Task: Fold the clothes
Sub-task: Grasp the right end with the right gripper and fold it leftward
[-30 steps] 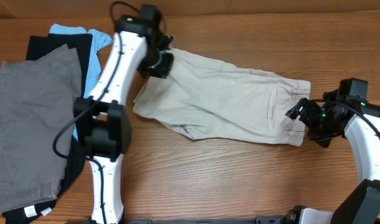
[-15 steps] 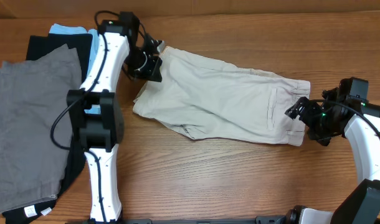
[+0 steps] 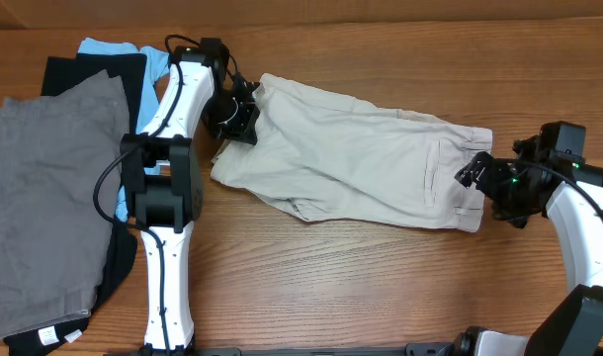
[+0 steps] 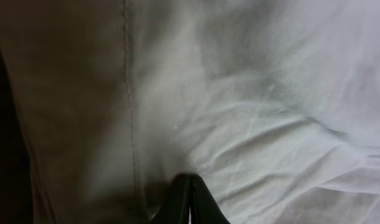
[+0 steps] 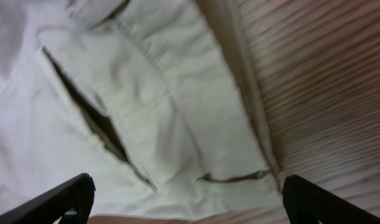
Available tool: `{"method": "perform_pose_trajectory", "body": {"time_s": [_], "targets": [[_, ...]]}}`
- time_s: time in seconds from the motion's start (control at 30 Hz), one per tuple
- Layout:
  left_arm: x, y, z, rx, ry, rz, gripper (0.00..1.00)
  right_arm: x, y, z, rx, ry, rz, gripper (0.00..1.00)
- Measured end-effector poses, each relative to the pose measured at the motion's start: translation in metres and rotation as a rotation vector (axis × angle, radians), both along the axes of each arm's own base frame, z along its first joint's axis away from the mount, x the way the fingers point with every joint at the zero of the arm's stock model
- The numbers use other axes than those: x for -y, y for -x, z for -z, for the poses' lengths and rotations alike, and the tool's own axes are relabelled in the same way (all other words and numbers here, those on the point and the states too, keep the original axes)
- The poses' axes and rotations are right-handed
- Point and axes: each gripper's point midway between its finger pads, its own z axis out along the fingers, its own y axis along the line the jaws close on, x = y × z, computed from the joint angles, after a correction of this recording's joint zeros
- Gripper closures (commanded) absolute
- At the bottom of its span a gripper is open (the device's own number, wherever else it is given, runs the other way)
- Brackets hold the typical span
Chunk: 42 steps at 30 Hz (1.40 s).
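Close in, the left wrist view shows what the overhead cannot. The left pincer has its dark tips pressed together at the bottom centre of the frame, empty over the beige shorts. Fine creases fan from the tips, and a straight stitched seam runs up the woven cloth. The right wrist view shows the right pincer with its fingers wide apart at the lower corners. Beyond them lie a dark pocket slit and the waistband, with grooved wooden tabletop at upper right. Only the overhead gives the layout: the shorts lie flat across the frame's centre, waistband at right. At far left, grey shorts lie on a black garment beside a light blue garment.
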Motion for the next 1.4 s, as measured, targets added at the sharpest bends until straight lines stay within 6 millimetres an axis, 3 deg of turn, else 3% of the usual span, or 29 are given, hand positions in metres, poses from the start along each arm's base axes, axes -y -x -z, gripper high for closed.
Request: {"method": "perform_pose_trajectory", "body": {"time_s": [0.2,0.4,0.47,0.6,0.8,0.97,1.17,1.4], "targets": [[0.0,-0.001,0.001,-0.014,-0.007,-0.034,0.96,0.02,-0.012,0.006,0.021,0.106,0.014,0.0],[0.0,-0.001,0.0,-0.017,-0.008,-0.045,0.96,0.019,-0.023,0.035,-0.012,0.069,-0.008,0.0],[0.0,-0.001,0.001,-0.017,-0.009,-0.045,0.96,0.016,-0.023,0.049,-0.039,0.043,-0.016,0.05],[-0.001,-0.001,0.0,-0.016,-0.011,-0.045,0.96,0.01,-0.025,0.073,-0.077,-0.006,-0.031,0.24],[-0.001,-0.001,0.001,-0.016,-0.012,-0.048,0.96,0.001,-0.039,0.076,-0.025,-0.077,-0.044,0.46],[-0.001,-0.001,0.001,-0.018,-0.017,-0.055,0.96,-0.007,-0.043,0.079,-0.009,-0.137,-0.06,0.96],[-0.002,-0.002,0.0,-0.024,-0.022,-0.069,0.96,-0.004,-0.036,0.077,-0.025,-0.223,-0.015,0.96],[0.001,0.009,0.0,-0.074,-0.031,-0.087,0.96,0.034,-0.018,0.046,-0.055,-0.356,0.085,0.96]]}}
